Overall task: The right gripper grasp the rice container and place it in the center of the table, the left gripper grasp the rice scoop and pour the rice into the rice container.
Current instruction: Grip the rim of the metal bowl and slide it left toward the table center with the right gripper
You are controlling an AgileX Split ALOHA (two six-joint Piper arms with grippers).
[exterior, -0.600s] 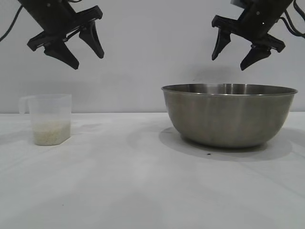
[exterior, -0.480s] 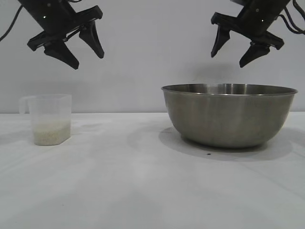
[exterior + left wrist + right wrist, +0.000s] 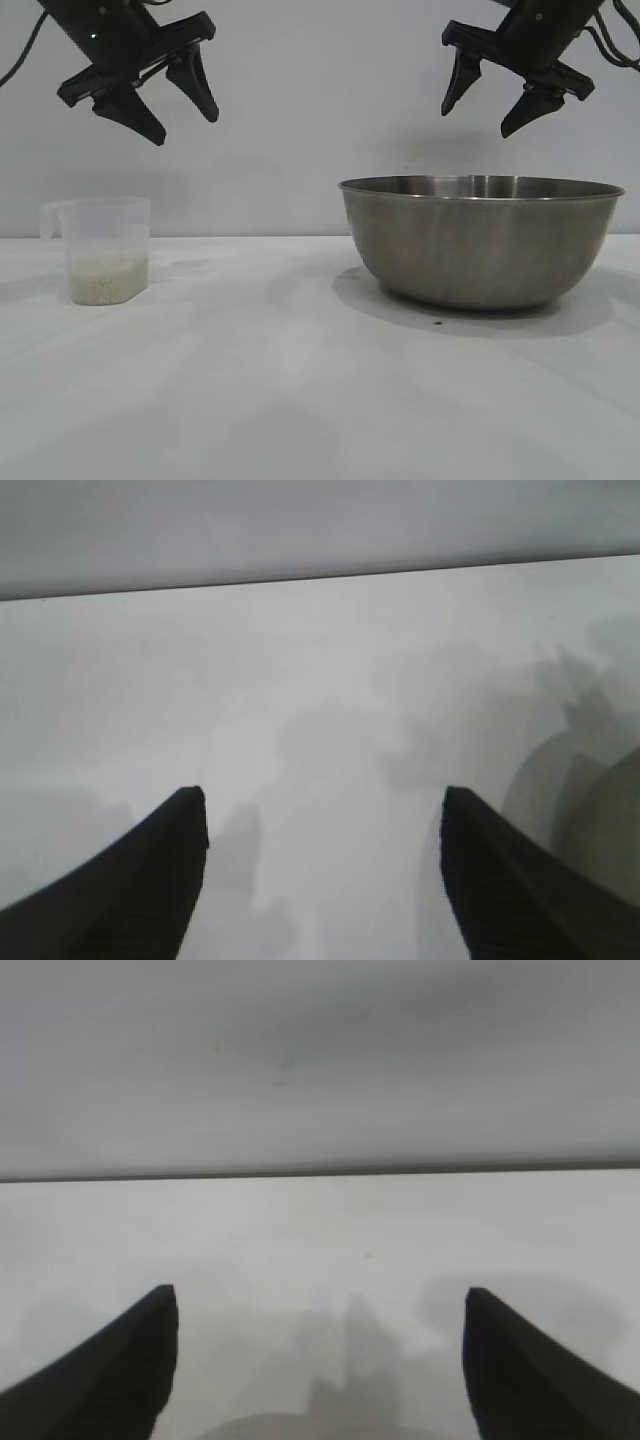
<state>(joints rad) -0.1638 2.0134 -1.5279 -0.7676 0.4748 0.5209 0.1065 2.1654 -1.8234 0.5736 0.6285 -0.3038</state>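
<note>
Hovering right end effector (image 3: 482,120) spread | rice container (image 3: 480,243) directly below, apart

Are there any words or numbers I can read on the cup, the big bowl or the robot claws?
None: no readable text shows in any view.
Measuring cup: no markings can be made out on its translucent wall.
Steel mixing bowl: plain brushed metal, no label.
Left end effector and right end effector: plain black, no writing.

wall (image 3: 320,100): plain pale grey, behind the white surface
speck (image 3: 437,323): small, dark, just in front of the big bowl's shadow
</note>
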